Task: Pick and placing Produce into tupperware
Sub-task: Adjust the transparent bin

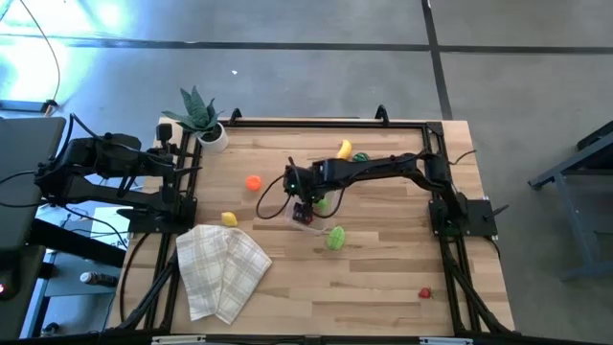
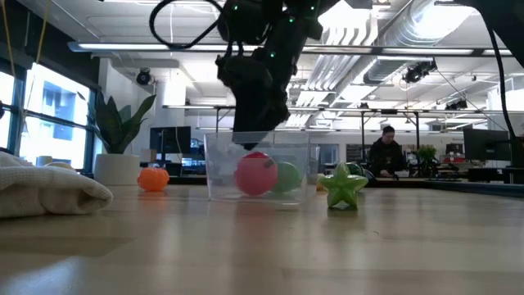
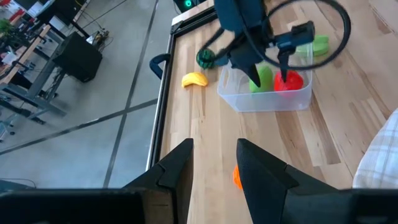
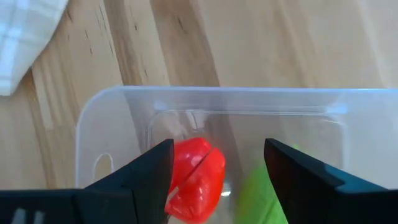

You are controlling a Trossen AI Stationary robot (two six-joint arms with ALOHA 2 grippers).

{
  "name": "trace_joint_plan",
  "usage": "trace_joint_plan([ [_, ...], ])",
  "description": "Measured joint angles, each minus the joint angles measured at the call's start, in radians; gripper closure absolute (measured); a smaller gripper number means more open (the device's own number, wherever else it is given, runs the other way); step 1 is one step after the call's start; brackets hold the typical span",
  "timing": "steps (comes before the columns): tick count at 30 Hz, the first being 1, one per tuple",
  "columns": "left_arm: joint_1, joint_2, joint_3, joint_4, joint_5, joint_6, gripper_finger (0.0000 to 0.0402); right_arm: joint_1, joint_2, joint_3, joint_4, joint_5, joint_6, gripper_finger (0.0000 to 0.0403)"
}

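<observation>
The clear tupperware [image 1: 311, 219] [image 2: 219, 176] [image 4: 217, 93] stands mid-table. Inside it lie a red toy [image 2: 255, 174] [image 4: 198, 176] and a light green toy [image 2: 287, 176] [image 4: 259, 199], both on its floor. My right gripper [image 1: 303, 207] [image 2: 259, 138] [image 4: 217, 167] hangs open just above the tub, pointing down, its fingers on either side of the red toy without holding it. Loose produce rests on the table: an orange piece [image 1: 253, 182], a yellow piece [image 1: 229, 219], a yellow banana [image 1: 344, 149], a green star [image 1: 335, 238] [image 2: 343, 186] and a red piece [image 1: 424, 293]. My left gripper [image 3: 214, 165] waits open at the table's left edge.
A potted green plant [image 1: 198, 115] stands at the far left corner. A checked folded cloth [image 1: 220, 268] lies near the left front. A dark green toy [image 3: 206, 58] sits beside the banana, past the tub. A black frame rims the table [image 1: 383, 287]. A person sits in the room behind.
</observation>
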Motion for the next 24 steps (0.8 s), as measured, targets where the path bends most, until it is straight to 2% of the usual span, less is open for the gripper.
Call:
trace_joint_plan([
  [10, 0.000, 0.000, 0.000, 0.000, 0.000, 0.000, 0.0289, 0.108, -0.035, 0.001, -0.084, 0.057, 0.001, 0.0163],
  [24, 0.000, 0.000, 0.000, 0.000, 0.000, 0.000, 0.0289, 0.180, -0.035, 0.001, -0.211, 0.073, 0.003, 0.0163],
])
